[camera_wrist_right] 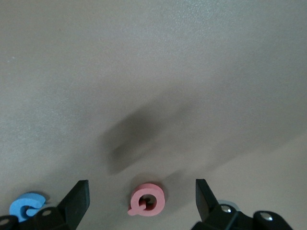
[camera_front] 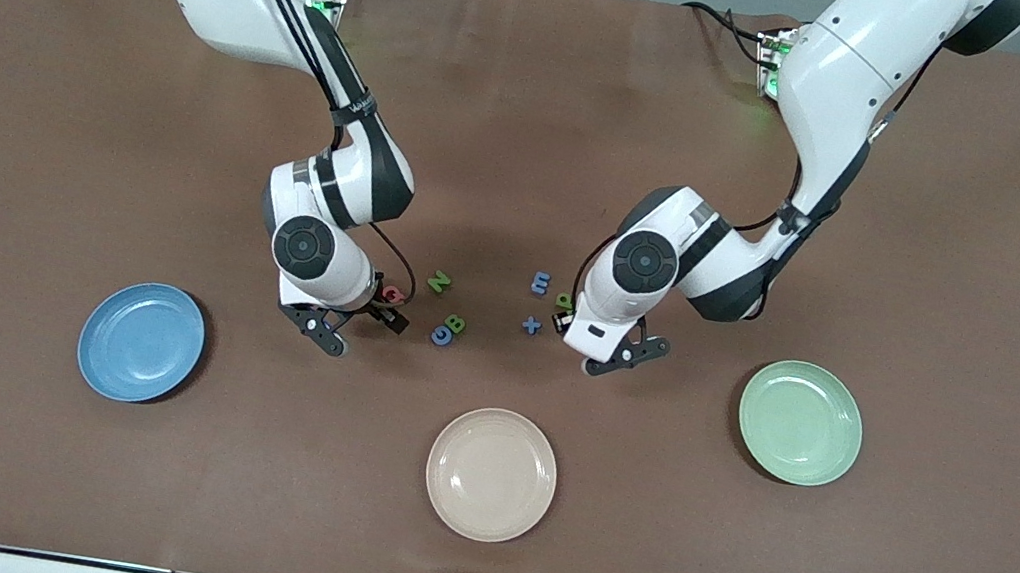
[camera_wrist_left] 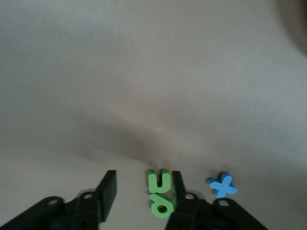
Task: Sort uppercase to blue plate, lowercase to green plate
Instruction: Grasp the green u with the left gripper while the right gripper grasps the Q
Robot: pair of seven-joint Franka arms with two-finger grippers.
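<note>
Right gripper (camera_wrist_right: pixel 141 199) is low over the tabletop with its fingers (camera_wrist_right: pixel 76 201) spread wide, the pink-red Q (camera_wrist_right: pixel 146 201) lying flat on the cloth between them and touching neither; in the front view that Q (camera_front: pixel 393 294) peeks out just beside the right wrist; blue C (camera_wrist_right: pixel 26 207) lies just outside one finger in the right wrist view, and in the front view it (camera_front: pixel 441 334) touches the green B (camera_front: pixel 456 323); green N (camera_front: pixel 439 282) sits apart from that pair, farther from the front camera; left gripper (camera_wrist_left: pixel 144 191) is also low over the tabletop, fingers (camera_wrist_left: pixel 109 189) parted, with the green p (camera_wrist_left: pixel 160 194) in the gap, close against one finger and well clear of the other, not pinched; blue x (camera_wrist_left: pixel 222 185) lies just outside that finger; front view shows the p (camera_front: pixel 564 302) half hidden by the left wrist, the x (camera_front: pixel 531 325) beside it nearer the camera, and the blue m (camera_front: pixel 540 282) farther from the camera; green e can't be made out in any view; blue plate (camera_front: pixel 142 342) sits toward the right arm's end of the table, green plate (camera_front: pixel 800 423) toward the left arm's end, cream plate (camera_front: pixel 491 474) between them and nearest the camera; no letters on any plate; brown cloth (camera_front: pixel 537 109) covers the whole table.
</note>
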